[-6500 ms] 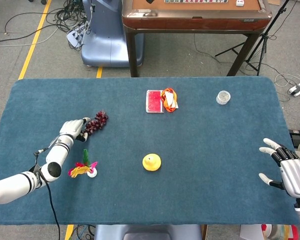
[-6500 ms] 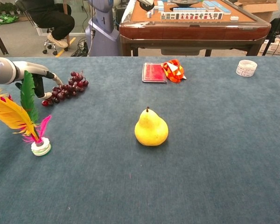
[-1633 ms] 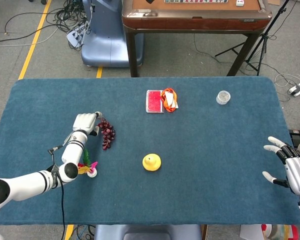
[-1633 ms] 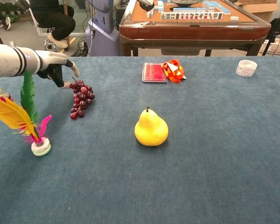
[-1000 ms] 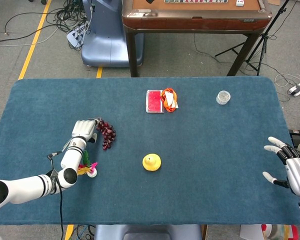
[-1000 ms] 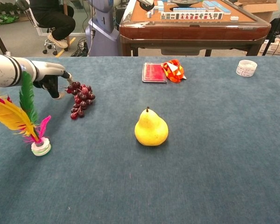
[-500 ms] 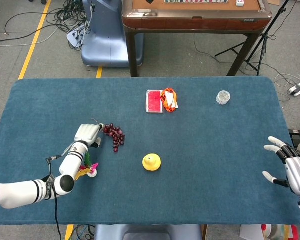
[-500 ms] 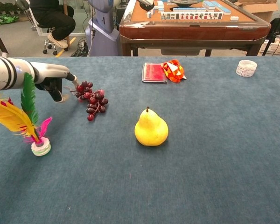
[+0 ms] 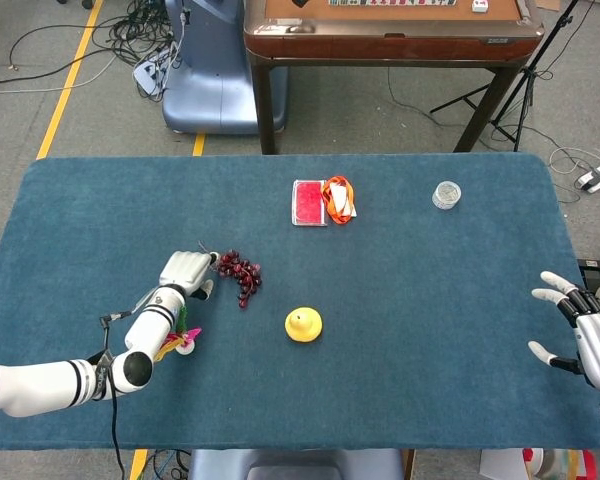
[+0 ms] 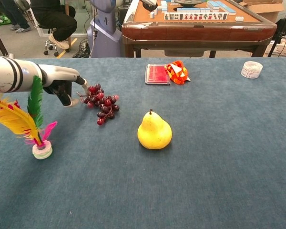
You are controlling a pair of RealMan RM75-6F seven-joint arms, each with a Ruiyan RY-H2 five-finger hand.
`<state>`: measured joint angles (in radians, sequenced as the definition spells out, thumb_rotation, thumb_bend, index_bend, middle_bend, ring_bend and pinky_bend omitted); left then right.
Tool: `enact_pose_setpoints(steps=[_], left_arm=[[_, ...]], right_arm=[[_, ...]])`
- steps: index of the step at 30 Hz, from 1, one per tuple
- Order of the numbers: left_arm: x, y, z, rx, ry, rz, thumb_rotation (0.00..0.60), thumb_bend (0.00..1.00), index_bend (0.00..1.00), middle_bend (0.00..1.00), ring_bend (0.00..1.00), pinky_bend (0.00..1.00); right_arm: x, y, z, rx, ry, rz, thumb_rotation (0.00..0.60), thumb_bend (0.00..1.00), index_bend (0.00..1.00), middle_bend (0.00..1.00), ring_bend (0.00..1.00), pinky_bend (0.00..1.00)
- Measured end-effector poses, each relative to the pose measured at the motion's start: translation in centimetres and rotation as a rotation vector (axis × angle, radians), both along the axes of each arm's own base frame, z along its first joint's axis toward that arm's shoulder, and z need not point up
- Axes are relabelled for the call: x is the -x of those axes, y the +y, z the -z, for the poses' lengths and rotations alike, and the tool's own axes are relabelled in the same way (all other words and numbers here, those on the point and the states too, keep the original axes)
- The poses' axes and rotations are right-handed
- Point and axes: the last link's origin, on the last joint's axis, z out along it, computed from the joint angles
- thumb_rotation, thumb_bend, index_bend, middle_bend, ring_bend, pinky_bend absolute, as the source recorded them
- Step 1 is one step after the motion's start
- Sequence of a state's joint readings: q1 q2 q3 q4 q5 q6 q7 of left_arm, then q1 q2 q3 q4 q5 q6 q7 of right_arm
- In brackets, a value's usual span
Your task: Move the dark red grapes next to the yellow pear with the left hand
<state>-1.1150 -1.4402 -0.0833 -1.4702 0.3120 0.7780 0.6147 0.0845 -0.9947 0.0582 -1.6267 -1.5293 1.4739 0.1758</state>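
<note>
The dark red grapes (image 9: 242, 275) (image 10: 101, 103) hang just above the blue table, left of the yellow pear (image 9: 303, 324) (image 10: 154, 130), a short gap between them. My left hand (image 9: 186, 272) (image 10: 64, 87) pinches the bunch at its left end by the stem. The pear stands upright near the table's middle. My right hand (image 9: 585, 340) shows only in the head view, at the table's right edge, fingers spread and holding nothing.
A feather shuttlecock (image 9: 174, 340) (image 10: 31, 125) stands just under my left forearm. A red card box (image 9: 308, 202) and an orange-white wrapped item (image 9: 339, 198) lie at the back middle. A small tape roll (image 9: 446, 194) sits back right.
My left hand has carried the grapes rightward, closer to the pear. The right hand has stayed put.
</note>
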Motion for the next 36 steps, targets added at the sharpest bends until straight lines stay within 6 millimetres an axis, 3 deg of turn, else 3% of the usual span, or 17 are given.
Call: enact_pose_setpoints(steps=[13, 18, 28, 36], left_arm=[[-0.3, -0.3, -0.5, 0.061, -0.080, 0.026, 0.600, 0.55, 0.34, 1.00, 1.00, 1.00], [-0.5, -0.1, -0.9, 0.030, -0.119, 0.051, 0.600, 0.54, 0.32, 1.00, 0.99, 1.00], [-0.1, 0.5, -2.2, -0.105, -0.184, 0.092, 0.600, 0.54, 0.27, 0.96, 0.86, 1.00], [0.1, 1.3, -2.1, -0.134, -0.151, 0.091, 0.600, 0.54, 0.30, 1.00, 1.00, 1.00]], right_arm=[[0.1, -0.1, 0.1, -0.003, 0.003, 0.006, 0.600, 0.11, 0.29, 0.17, 0.17, 0.31], [0.2, -0.1, 0.1, -0.002, 0.002, 0.009, 0.600, 0.11, 0.29, 0.17, 0.17, 0.31], [0.2, -0.2, 0.1, -0.004, 0.001, 0.010, 0.600, 0.11, 0.29, 0.17, 0.17, 0.31], [0.2, -0.2, 0.3, -0.007, 0.002, 0.011, 0.600, 0.11, 0.29, 0.17, 0.17, 0.31]])
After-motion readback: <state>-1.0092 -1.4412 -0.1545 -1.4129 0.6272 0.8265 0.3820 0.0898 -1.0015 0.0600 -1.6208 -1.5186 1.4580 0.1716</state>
